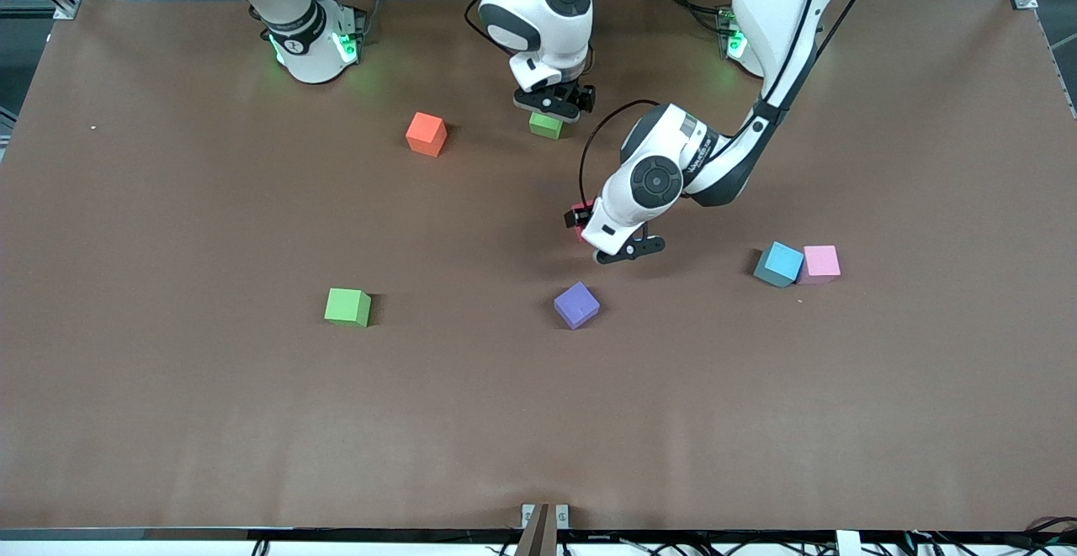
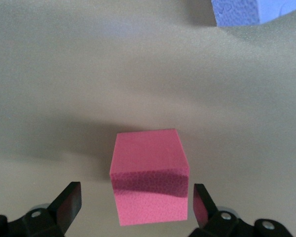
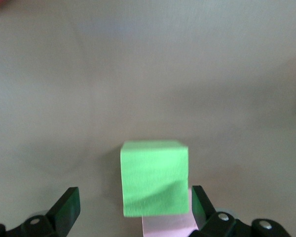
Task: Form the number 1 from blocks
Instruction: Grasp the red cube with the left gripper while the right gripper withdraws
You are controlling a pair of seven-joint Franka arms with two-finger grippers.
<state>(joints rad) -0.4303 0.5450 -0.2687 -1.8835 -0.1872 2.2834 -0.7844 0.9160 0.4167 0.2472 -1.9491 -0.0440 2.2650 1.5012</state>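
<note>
My left gripper [image 1: 579, 221] is down at mid-table, open around the red block [image 1: 580, 235], which the hand mostly hides. In the left wrist view that block [image 2: 150, 175] rests on the table between the spread fingers [image 2: 69, 202] of the gripper [image 2: 136, 197], with gaps on both sides. My right gripper [image 1: 551, 110] hangs open over a light green block [image 1: 545, 126] close to the robots' bases. The right wrist view shows this block [image 3: 154, 177] between that gripper's [image 3: 135, 200] parted fingers. The purple block [image 1: 576, 304] [image 2: 256, 12], the second light green block [image 1: 347, 306] and the pink block [image 1: 820, 262] lie loose.
An orange cube [image 1: 426, 134] sits beside the right gripper, toward the right arm's end. A teal-blue cube [image 1: 779, 263] touches the pink block toward the left arm's end. The brown table [image 1: 538, 421] stretches wide nearer the front camera.
</note>
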